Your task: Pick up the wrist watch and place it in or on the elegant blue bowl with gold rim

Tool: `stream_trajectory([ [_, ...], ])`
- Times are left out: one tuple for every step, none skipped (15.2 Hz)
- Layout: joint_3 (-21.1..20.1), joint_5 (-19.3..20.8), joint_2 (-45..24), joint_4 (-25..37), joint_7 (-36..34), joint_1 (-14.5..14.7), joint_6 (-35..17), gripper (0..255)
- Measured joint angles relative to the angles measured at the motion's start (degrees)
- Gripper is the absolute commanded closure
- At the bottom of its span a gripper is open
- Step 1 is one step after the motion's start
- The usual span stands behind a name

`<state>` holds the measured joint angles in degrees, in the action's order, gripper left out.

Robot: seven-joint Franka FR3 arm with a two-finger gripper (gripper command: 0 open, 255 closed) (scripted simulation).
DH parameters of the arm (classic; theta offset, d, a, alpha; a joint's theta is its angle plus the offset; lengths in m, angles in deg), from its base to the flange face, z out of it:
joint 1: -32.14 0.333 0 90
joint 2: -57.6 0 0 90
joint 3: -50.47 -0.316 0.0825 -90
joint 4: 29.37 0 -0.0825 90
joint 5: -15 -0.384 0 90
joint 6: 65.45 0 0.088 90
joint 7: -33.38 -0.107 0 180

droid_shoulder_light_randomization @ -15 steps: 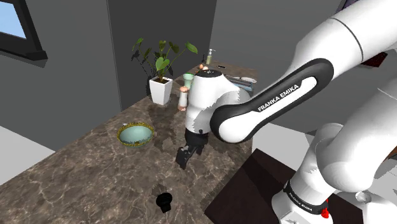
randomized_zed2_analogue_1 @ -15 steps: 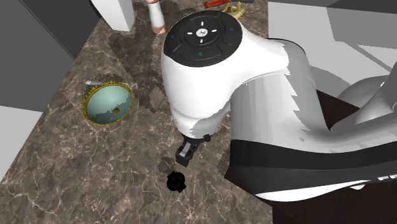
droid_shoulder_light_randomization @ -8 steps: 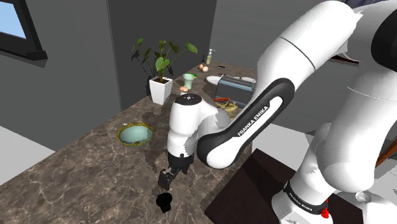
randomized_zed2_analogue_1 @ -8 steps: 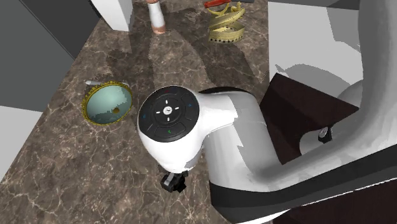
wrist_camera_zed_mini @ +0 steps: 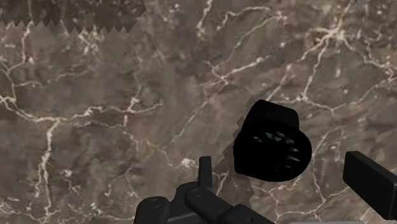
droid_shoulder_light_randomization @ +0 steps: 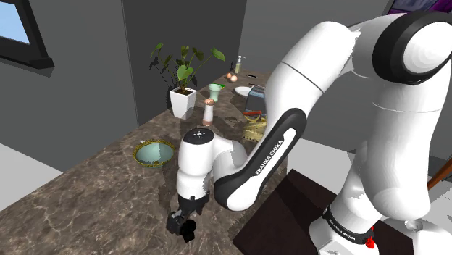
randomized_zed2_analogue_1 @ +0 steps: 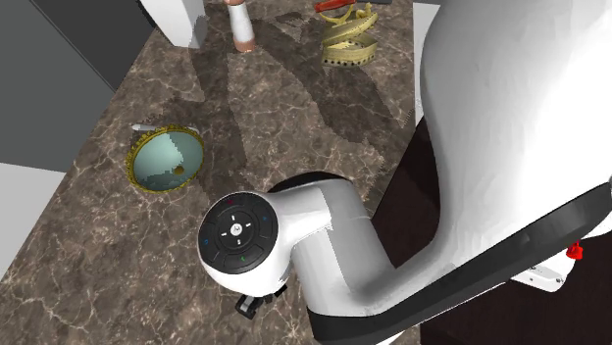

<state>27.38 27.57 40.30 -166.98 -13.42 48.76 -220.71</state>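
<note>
Wrist view, approach step: black wrist watch (wrist_camera_zed_mini: 273,147) is bracketed, untouched, by open jaws; descent and closure are needed next.

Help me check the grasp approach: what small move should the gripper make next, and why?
Probably lower the gripper a little before closing. In the wrist view the black wrist watch lies on the marble counter between the open fingers, and neither touches it. The shoulder view suggests the gripper hangs slightly above it.
</note>
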Motion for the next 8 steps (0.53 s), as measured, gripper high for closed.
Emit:
stream_trajectory([
  [0.6,0.84,-1.05,0.33,-0.55,0.42,-0.65,0],
  [1.04,1.43,-1.7,0.29,-0.95,0.71,-1.3,0],
  [1.66,2.25,-2.73,0.66,-1.62,1.28,-1.94,0],
  [2.03,2.71,-3.29,0.73,-1.95,1.56,-2.39,0],
  [2.24,2.95,-3.59,0.77,-2.09,1.69,-2.64,0],
  [2.35,3.1,-3.76,0.81,-2.24,1.82,-2.77,0],
  [2.41,3.17,-3.86,0.85,-2.32,1.9,-2.83,0],
  [2.43,3.2,-3.89,0.87,-2.35,1.93,-2.85,0],
])
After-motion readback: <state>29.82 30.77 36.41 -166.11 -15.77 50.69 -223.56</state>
